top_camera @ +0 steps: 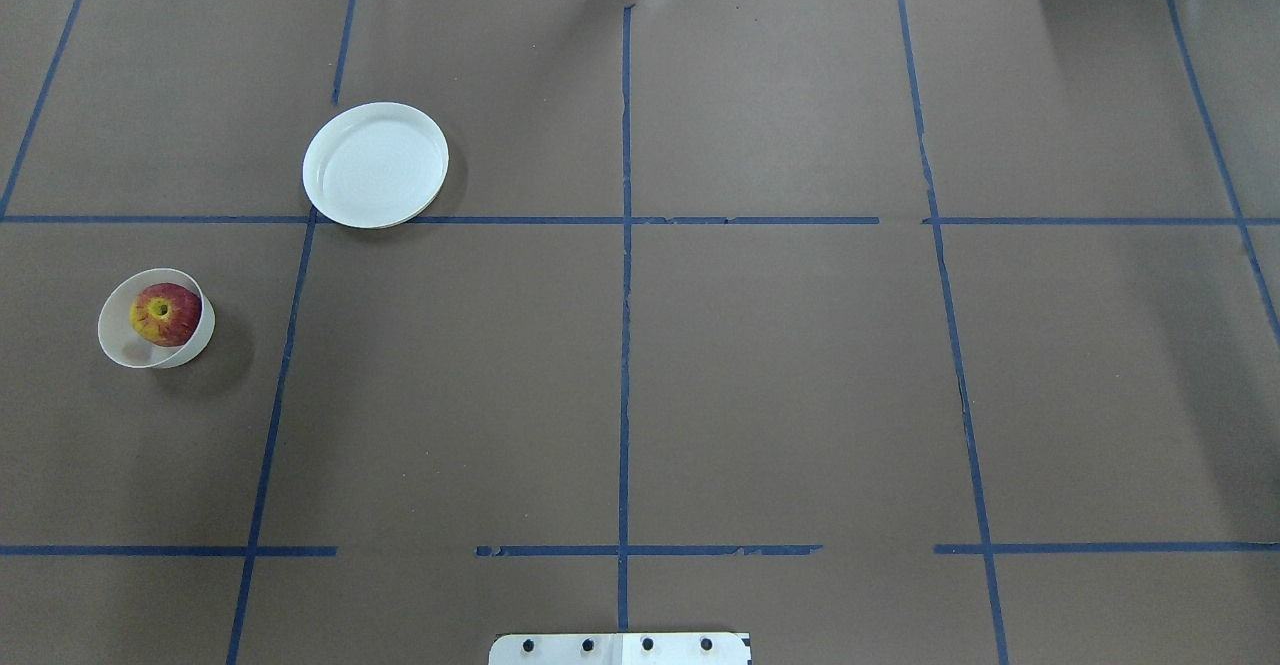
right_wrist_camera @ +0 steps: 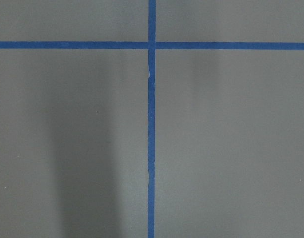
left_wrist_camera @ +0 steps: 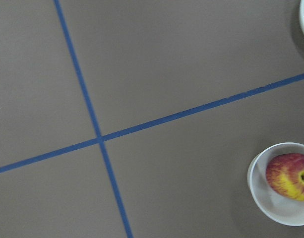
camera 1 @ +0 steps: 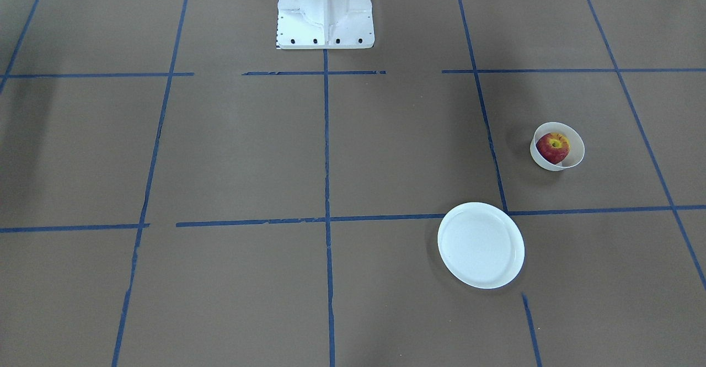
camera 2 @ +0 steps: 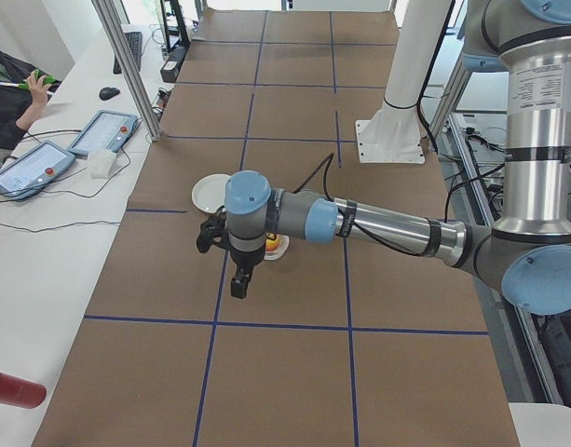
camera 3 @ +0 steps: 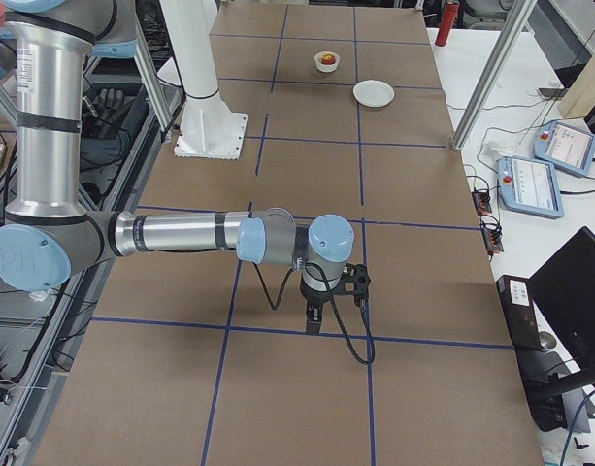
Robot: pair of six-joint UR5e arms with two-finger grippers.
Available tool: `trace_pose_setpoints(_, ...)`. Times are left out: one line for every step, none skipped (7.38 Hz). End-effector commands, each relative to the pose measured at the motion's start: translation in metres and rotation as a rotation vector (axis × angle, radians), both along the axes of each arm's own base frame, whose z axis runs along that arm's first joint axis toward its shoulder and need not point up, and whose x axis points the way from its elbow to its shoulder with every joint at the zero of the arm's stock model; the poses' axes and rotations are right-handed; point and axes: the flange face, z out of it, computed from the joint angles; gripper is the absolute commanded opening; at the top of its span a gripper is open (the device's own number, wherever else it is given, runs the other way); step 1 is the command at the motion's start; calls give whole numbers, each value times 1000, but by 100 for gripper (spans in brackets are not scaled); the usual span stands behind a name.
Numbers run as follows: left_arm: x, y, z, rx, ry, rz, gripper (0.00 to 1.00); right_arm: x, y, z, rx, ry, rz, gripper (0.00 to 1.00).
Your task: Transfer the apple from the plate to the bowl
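Across the table from the robot, the front-facing view shows the apple (camera 1: 553, 147) resting inside the bowl (camera 1: 575, 145), stem dimple up. The plate (camera 1: 480, 245) lies flat on the brown table (camera 1: 220, 152) with nothing on it. It is near the bowl but apart from it, on the side farther from the robot's white base (camera 1: 325, 19).

Overhead, the bowl with the apple stands on the robot's left side. The plate's near rim covers a crossing of the blue tape lines (top_camera: 625, 345).

From the left end, the near arm's left pincer (camera 2: 239, 287) hangs pointing down above the table. It partly hides the bowl behind it, and I cannot tell whether it is released or clenched.

From the right end, the near arm's right pincer (camera 3: 314, 322) points down close to a tape line, well apart from the bowl and plate at the far end. Its state cannot be told either.

At the left wrist, the bowl holding the apple sits in the lower right corner, with a sliver of plate rim at the upper right.

At the right wrist, only table and a tape crossing show.
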Motion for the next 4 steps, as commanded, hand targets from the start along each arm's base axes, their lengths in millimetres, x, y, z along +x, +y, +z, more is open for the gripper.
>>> trace_pose_setpoints(-26, 30, 63, -99, 70, -34, 100, 0, 0, 0, 0, 0, 0, 100)
trace_pose_setpoints(-25, 38, 65, -100, 71, -35, 100, 0, 0, 1, -1, 0, 0, 100)
trace_pose_setpoints(-25, 36, 63, -101, 72, -36, 100, 0, 0, 0, 0, 0, 0, 100)
trace_pose_setpoints(-26, 33, 60, -100, 70, -40, 100, 0, 0, 0, 0, 0, 0, 100)
